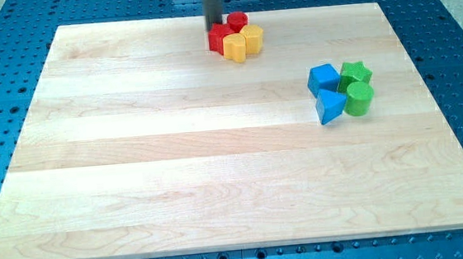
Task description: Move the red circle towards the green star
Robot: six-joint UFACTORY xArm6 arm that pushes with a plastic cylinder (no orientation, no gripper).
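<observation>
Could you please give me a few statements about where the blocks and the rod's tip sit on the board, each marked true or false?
1. The red circle sits near the view's top, in a cluster with two yellow blocks. True.
2. The green star touches the red circle. False: they are far apart, the star at the view's right.
3. My tip is among the blue blocks. False: it is by the red cluster.
4. A green cylinder lies just below the green star. True.
</observation>
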